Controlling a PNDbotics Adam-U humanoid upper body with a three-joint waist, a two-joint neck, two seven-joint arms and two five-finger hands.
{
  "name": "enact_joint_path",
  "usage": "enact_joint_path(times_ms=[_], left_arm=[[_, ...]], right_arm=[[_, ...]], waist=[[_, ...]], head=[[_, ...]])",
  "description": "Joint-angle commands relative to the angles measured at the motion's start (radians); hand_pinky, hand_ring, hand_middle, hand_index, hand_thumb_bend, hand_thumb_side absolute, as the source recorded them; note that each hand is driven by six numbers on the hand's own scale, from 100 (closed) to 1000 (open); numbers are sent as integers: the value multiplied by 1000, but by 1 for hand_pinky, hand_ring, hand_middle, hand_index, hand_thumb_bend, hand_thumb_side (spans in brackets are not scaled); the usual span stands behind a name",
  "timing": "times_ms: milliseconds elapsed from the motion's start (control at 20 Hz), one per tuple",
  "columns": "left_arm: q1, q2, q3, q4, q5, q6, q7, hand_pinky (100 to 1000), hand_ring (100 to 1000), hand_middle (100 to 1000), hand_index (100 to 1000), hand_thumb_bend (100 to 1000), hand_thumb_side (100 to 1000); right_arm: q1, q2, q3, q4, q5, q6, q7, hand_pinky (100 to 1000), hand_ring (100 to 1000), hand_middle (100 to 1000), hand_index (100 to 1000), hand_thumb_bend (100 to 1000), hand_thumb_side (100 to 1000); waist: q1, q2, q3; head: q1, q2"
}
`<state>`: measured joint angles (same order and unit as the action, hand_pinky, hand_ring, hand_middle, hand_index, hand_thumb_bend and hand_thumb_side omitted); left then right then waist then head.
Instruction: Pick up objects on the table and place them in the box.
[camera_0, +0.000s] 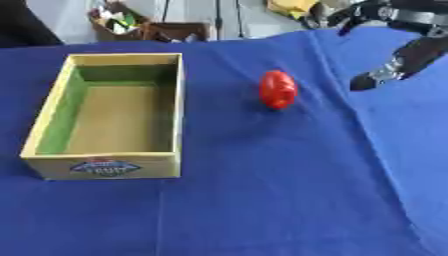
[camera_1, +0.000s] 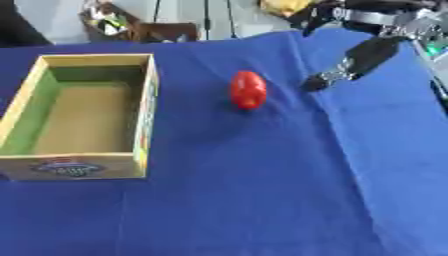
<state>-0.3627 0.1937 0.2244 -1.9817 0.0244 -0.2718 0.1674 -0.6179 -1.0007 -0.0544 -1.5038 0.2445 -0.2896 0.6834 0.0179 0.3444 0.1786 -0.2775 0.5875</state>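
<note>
A red, oval, glossy object (camera_0: 277, 89) lies on the blue cloth, right of the box. The open cardboard box (camera_0: 105, 167) stands at the left, with a green inner left wall, a printed label on its front and nothing inside. My right hand (camera_1: 367, 52) comes in from the upper right and hovers above the cloth, to the right of the red object and apart from it. Its fingers are stretched out, one pointing down-left toward the object, and it holds nothing. My left hand shows in neither view.
The blue cloth (camera_0: 262, 200) covers the whole table, with creases on the right side. Beyond the far edge stand a brown container of clutter (camera_0: 118, 25) and something yellow (camera_0: 293, 6).
</note>
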Motion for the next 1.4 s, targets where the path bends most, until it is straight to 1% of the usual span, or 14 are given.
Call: enact_joint_path(times_ms=[50,250,300,550,750,950,1400], left_arm=[[-9,28,-2,-18,3,0,-3,149,462,533,657,100,920],[-9,28,-2,-18,4,0,-4,147,462,534,656,100,920],[-9,28,-2,-18,4,0,-4,147,462,534,656,100,919],[-11,28,-3,-18,5,0,-7,145,462,534,655,100,921],[-12,28,-5,-18,6,-1,-10,144,462,535,654,100,921],[-19,28,-7,-18,9,-2,-13,144,461,535,654,100,922],[-33,25,-10,-18,16,-6,-20,142,461,535,654,100,923]], right_arm=[[-20,-56,-5,35,9,-33,-8,934,848,897,1000,722,637],[-23,-69,3,67,-3,-65,-7,931,849,899,1000,710,619],[-24,-72,4,74,-5,-70,-6,930,847,898,1000,721,630],[-43,-72,11,94,-15,-91,-18,925,839,897,1000,719,642],[-74,-67,25,97,-26,-100,-11,924,837,899,1000,724,664],[-114,-59,38,114,-15,-102,-7,925,839,901,1000,728,668],[-187,-19,71,205,60,-115,7,924,848,903,1000,735,649]], waist=[[-2,-15,2],[-2,-9,4],[-2,-7,4],[-2,2,9],[-4,8,16],[-9,15,25],[-14,38,62]], head=[[5,-1],[20,12],[22,14],[26,14],[30,11],[26,-1],[-15,-34]])
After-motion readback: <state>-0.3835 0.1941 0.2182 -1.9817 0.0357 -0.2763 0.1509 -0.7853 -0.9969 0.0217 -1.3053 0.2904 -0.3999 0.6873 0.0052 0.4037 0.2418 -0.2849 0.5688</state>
